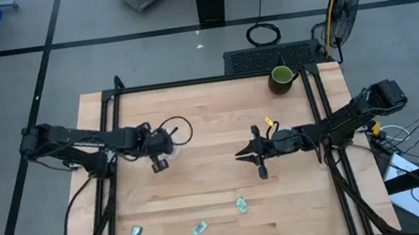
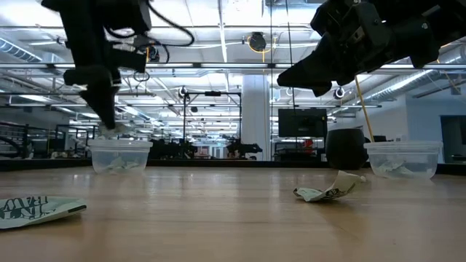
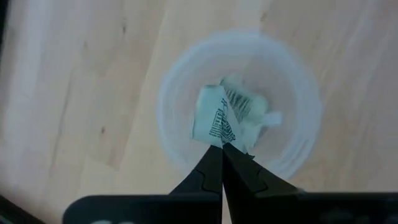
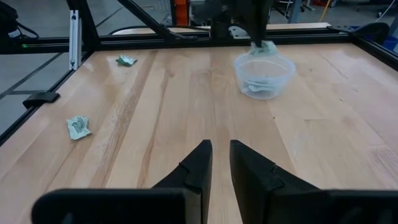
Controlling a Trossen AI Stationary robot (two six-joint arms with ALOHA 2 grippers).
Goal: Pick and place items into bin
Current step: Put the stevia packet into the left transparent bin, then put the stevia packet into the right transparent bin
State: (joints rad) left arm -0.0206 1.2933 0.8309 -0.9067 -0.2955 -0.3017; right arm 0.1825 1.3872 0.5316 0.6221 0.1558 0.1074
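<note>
My left gripper (image 3: 221, 148) is shut on a pale green-and-white packet (image 3: 211, 115), right over a clear round bin (image 3: 180, 81) that has other packets (image 3: 252, 109) lying on its bottom. In the high view it is left of the table's middle (image 1: 158, 147). The right wrist view shows that packet (image 4: 265, 48) at about the height of the bin's rim (image 4: 264, 62). My right gripper (image 4: 221, 154) is open by a narrow gap and hovers empty above the table right of its middle (image 1: 248, 154). Three loose packets (image 1: 135, 233) (image 1: 200, 229) (image 1: 241, 205) lie flat near the near edge. My left gripper pinches the packet between its two fingertips (image 3: 211, 163) by the packet's lower edge (image 3: 217, 138). It comes from above, pointing down. The packet is lifted clear and sits over the bin's opening, just above the packets inside.
A second clear bin (image 2: 404, 160) with packets in it stands by the right arm (image 1: 281, 134). A dark green mug (image 1: 281, 78) stands at the table's far right corner. Black frame rails (image 1: 108, 147) run along both sides. Bare wood (image 1: 209, 174) lies between the arms.
</note>
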